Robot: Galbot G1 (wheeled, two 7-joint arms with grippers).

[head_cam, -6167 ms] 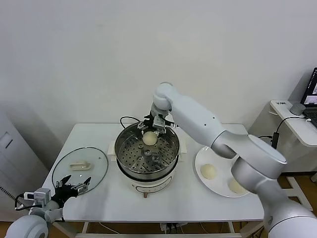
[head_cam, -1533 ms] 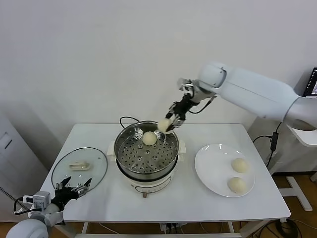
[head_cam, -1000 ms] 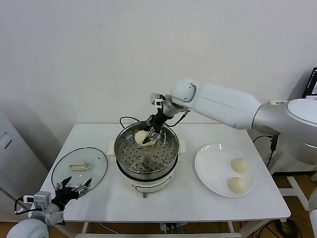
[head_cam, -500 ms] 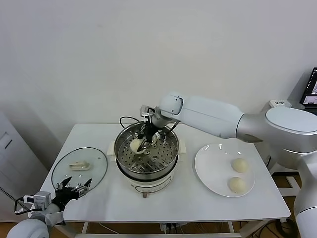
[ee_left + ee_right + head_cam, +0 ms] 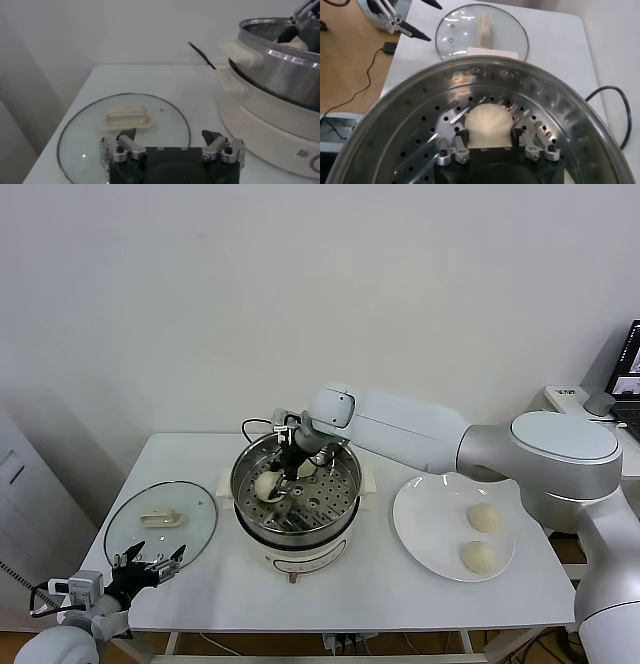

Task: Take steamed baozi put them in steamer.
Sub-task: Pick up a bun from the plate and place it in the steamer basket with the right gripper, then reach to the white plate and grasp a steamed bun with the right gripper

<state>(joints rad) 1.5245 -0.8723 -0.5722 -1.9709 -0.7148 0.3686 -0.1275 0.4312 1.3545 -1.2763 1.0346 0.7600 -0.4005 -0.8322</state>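
My right gripper (image 5: 277, 481) is down inside the steamer (image 5: 297, 489), fingers spread either side of a baozi (image 5: 488, 125) on the perforated tray, apparently just clear of it. Second baozi (image 5: 304, 469) behind. Two more on plate (image 5: 430, 529). Left gripper (image 5: 171, 142) open near lid (image 5: 125, 125).

round glass lid (image 5: 160, 522) with cream handle (image 5: 161, 518), lying flat at the left end of the white table (image 5: 340, 589). wide white plate (image 5: 425, 529) at the right end. black cord (image 5: 256, 426) looping at the back; laptop (image 5: 627, 377) on a side desk (image 5: 590, 424) far right.
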